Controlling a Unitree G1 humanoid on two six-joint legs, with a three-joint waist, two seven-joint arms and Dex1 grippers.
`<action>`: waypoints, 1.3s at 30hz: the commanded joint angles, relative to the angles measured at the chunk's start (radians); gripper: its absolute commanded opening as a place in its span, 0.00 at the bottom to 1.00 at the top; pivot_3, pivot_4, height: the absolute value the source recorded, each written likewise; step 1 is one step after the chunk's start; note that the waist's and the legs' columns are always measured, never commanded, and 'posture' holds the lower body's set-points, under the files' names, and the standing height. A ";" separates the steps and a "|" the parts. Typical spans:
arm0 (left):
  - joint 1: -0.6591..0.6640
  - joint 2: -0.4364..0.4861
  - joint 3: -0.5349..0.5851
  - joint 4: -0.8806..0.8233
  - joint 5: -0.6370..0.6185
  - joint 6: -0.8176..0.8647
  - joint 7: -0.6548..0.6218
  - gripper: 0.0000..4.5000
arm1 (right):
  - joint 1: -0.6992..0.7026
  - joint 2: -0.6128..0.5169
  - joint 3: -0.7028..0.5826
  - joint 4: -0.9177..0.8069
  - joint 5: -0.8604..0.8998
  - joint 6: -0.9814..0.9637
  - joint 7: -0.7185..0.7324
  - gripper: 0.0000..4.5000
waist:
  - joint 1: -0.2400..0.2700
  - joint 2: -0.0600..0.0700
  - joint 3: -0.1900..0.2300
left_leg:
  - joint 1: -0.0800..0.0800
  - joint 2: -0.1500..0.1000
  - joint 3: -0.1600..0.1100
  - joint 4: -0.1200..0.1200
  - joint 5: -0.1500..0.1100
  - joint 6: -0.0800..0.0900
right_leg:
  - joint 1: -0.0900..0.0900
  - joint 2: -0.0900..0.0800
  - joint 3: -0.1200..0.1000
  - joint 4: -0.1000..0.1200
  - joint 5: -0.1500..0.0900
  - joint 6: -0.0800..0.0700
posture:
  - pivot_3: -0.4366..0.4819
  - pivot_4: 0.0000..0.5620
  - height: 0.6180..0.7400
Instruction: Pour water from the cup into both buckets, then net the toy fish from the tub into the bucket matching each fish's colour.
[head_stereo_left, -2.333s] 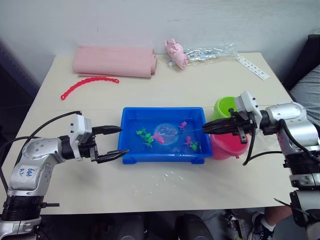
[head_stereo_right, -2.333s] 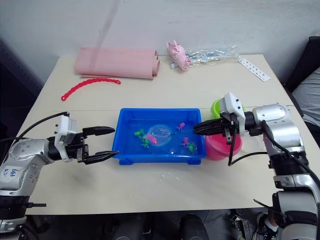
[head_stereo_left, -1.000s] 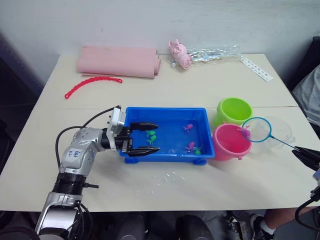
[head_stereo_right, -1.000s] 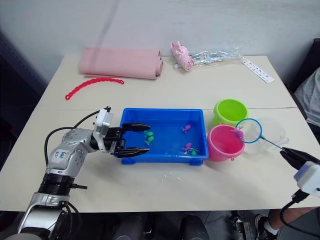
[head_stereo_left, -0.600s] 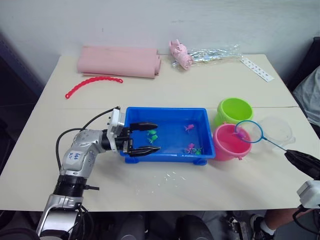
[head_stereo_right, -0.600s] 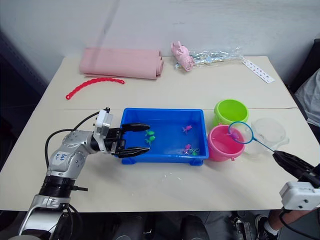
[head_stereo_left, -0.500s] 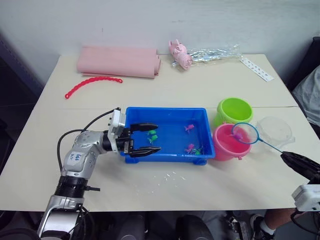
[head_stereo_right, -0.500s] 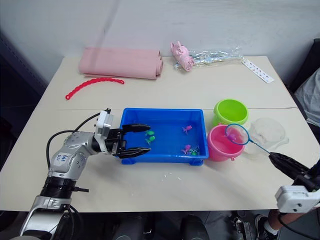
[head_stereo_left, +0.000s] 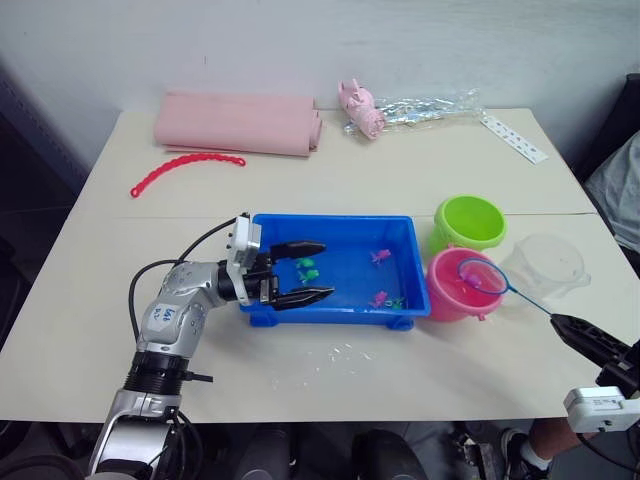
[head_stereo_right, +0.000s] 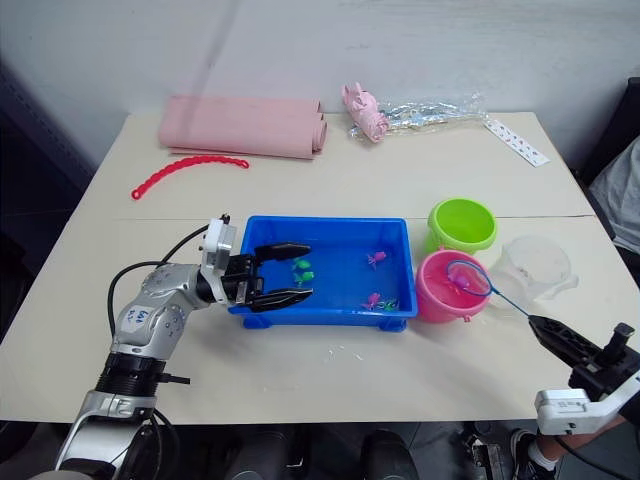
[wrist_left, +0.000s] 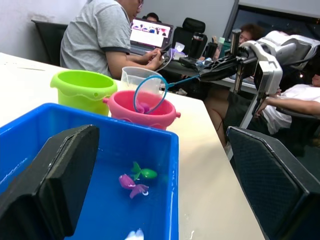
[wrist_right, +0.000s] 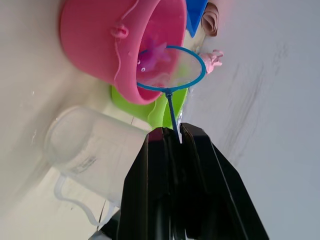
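Our right tool (wrist_right: 172, 137) pinches the net (head_stereo_left: 482, 277) by its thin handle. The ring sits over the pink bucket (head_stereo_left: 455, 288) with a pink fish (wrist_right: 152, 56) in the mesh, handle running from the bucket back to us. Left tool (head_stereo_left: 308, 270) is spread over the tub (head_stereo_left: 332, 312).

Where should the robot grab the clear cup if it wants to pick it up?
Probably around the clear cup's side wall, coming from the robot's right, the table-edge side. It stands upright with its wide mouth open on top. The pink bucket sits close on its left, and the net hangs over that bucket, so that side looks crowded for a pincer.
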 joint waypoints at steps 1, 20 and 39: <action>-0.010 -0.008 0.006 -0.020 -0.004 -0.019 0.005 0.99 | 0.024 -0.015 -0.026 -0.013 -0.015 0.014 -0.067 0.00 | 0.000 0.000 0.000 | 0.000 0.000 0.000 0.000 0.000 0.000 | 0.000 0.000 0.000 0.000 0.000 0.000 | 0.48 0.27 1.00; 0.001 -0.030 0.014 -0.009 -0.004 -0.045 0.032 0.99 | 0.113 0.039 -0.005 -0.271 0.114 0.247 -0.022 0.00 | 0.000 0.001 0.000 | 0.000 0.000 0.000 0.000 0.001 0.000 | 0.000 0.000 0.000 0.001 0.000 0.000 | 0.48 0.27 1.00; 0.086 0.124 0.135 -0.051 -0.035 -0.019 0.015 0.99 | -0.064 -0.244 0.250 -0.485 1.446 1.064 0.427 0.00 | -0.008 0.000 0.000 | 0.007 0.001 -0.004 -0.001 0.000 0.002 | 0.009 0.000 -0.003 -0.002 0.000 0.000 | 0.48 0.27 1.00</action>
